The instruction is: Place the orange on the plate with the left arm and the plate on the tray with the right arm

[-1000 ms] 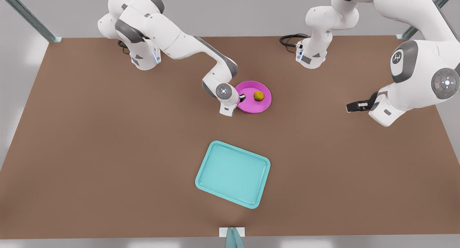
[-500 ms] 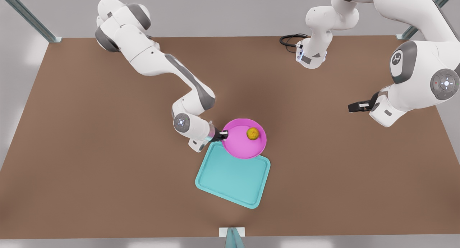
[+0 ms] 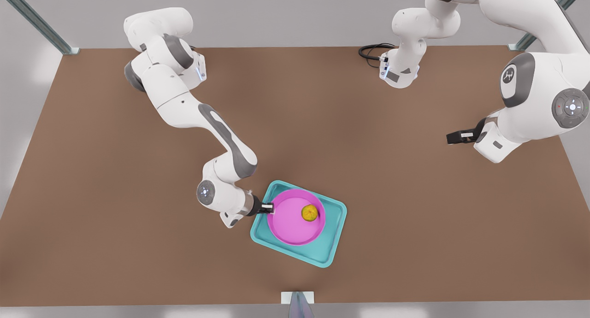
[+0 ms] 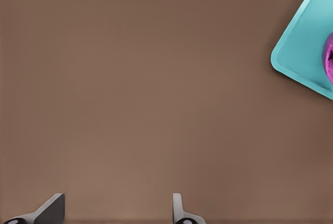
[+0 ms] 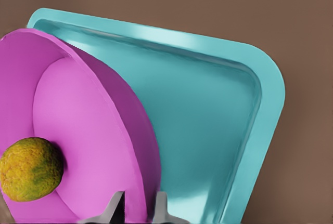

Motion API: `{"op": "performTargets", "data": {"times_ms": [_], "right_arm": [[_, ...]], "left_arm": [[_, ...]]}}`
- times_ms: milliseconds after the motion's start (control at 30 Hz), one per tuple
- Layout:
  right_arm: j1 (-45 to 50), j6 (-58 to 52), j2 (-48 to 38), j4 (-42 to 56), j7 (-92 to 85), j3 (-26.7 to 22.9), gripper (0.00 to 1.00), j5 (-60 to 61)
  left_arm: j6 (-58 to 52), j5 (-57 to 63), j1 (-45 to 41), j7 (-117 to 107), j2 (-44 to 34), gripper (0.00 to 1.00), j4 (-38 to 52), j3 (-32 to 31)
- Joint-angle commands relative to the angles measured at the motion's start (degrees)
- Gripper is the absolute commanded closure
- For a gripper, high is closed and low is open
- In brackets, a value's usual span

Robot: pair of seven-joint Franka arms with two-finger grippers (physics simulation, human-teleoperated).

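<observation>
Orange on plate, done; right gripper clamps the plate's rim over tray, unreleased; left gripper waits, jaws spread.

Front view: a high camera off the arms, looking steeply down on the whole brown table, with both arm bases at the far edge. Right wrist view: taken close in, just behind the right gripper, looking along its fingers across the plate to the tray. Left wrist view: from behind the left gripper, farther off, facing down onto bare table; one tray corner enters at the frame edge, with what appears to be a sliver of plate rim. All three views share the tray and the table.
</observation>
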Motion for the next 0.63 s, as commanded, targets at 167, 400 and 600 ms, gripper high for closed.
{"op": "performTargets", "data": {"times_ms": [167, 400, 600], "right_arm": [[-0.01, 0.66, -1.92, -0.54, -1.67, -1.56, 0.00, -0.09], [-7.48, -63.05, -44.97, -8.45, -25.14, -23.53, 0.00, -21.98], [-9.33, -64.56, -51.32, -8.63, -25.23, -25.21, 0.00, -23.47]], "left_arm": [[-0.07, 0.47, 0.00, 0.35, -0.07, 0.00, 0.02, -0.01], [-4.64, 0.21, 0.18, 8.43, -0.24, 0.00, 0.37, 0.61], [-2.27, -0.67, -0.61, 9.14, 0.46, 0.00, 2.13, -0.36]]}}
